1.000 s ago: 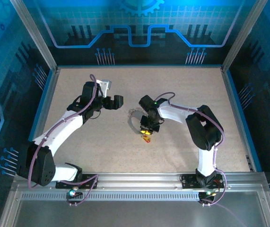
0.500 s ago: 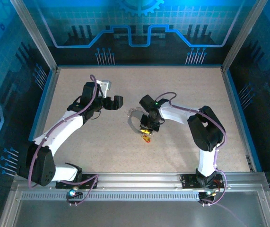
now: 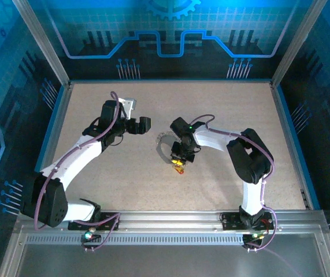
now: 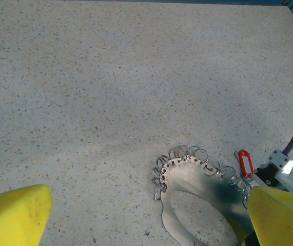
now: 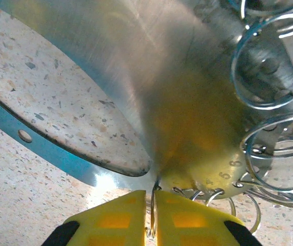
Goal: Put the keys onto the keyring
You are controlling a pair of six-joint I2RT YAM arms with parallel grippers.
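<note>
The keyring (image 4: 187, 171) lies flat on the speckled counter (image 4: 110, 77), low and right of centre in the left wrist view. It is a thin, stiff crescent of brushed metal with small wire loops along its outer edge. It looks light and slippery, so I judge that a loop or the thin rim is the best place to hold it. The right end effector (image 5: 150, 205) is closing on one such loop. A red key (image 4: 245, 163) tag sits at the keyring's right edge; whether it hangs on a loop, I cannot tell. The left end effector (image 3: 144, 124) is released, jaws wide apart.
</note>
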